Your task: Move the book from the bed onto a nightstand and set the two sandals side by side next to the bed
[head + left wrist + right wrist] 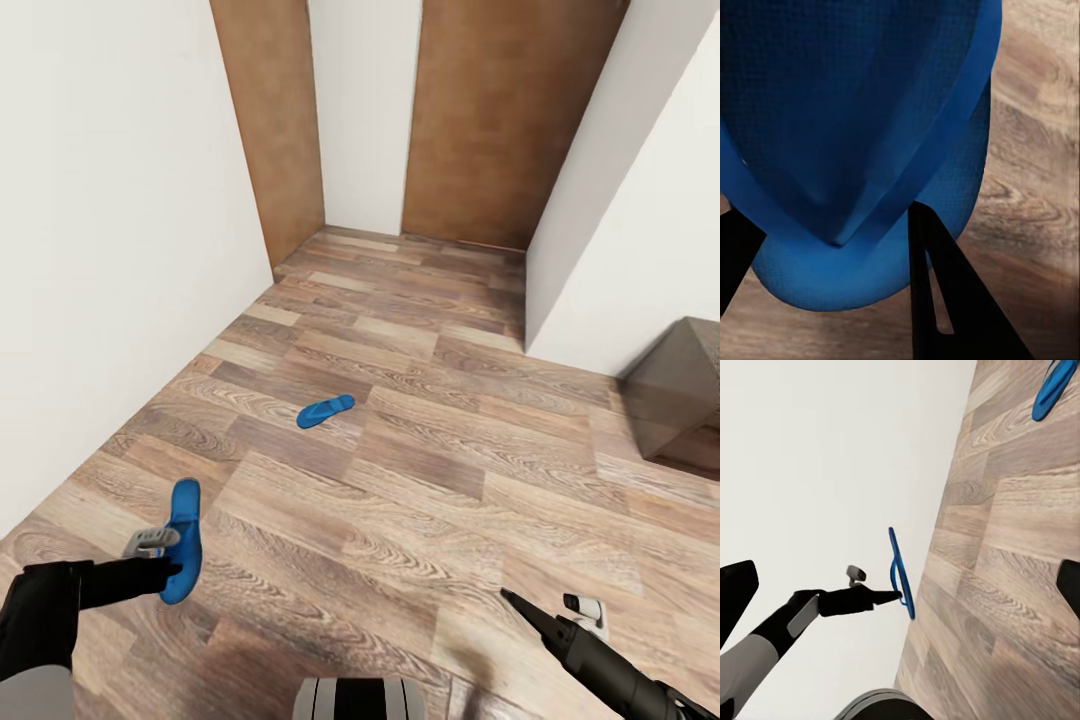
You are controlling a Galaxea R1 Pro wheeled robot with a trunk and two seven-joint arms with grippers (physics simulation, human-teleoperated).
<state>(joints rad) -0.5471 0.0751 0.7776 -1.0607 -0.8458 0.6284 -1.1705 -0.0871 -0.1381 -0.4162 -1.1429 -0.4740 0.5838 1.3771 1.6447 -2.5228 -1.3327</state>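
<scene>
My left gripper is shut on one bright blue sandal, holding it above the wood floor at the lower left. Close up, the left wrist view has that sandal between the two black fingers. From the right wrist camera the held sandal appears edge-on at the tip of the left gripper. The other sandal lies flat on the floor ahead, also seen from the right wrist camera. My right gripper is open and empty at the lower right. The bed and the book are out of view.
A white wall runs along the left. Brown wooden panels stand at the far end of a short passage. A dark brown glossy nightstand sits by the right wall. Wood-plank floor spreads between them.
</scene>
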